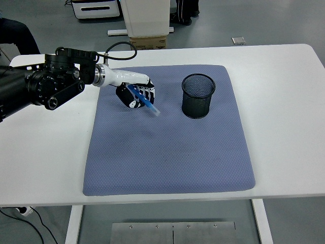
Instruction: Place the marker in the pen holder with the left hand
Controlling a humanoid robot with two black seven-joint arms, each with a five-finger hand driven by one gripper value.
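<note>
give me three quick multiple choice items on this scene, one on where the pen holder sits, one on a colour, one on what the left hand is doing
1. Where does the black mesh pen holder stand?
A. on the blue-grey cloth mat, toward its far right
B. on the bare white table, off the mat
C. on the floor

2. What colour is the marker?
A. red
B. blue
C. green

3. What is the state of the left hand?
A. open and flat on the mat
B. curled and holding nothing
C. shut on the marker, left of the holder

Answers:
1. A, the holder's base rests on the mat.
2. B, its barrel is blue with a paler tip.
3. C, the fingers wrap the marker, whose tip sticks out toward the holder.
</note>
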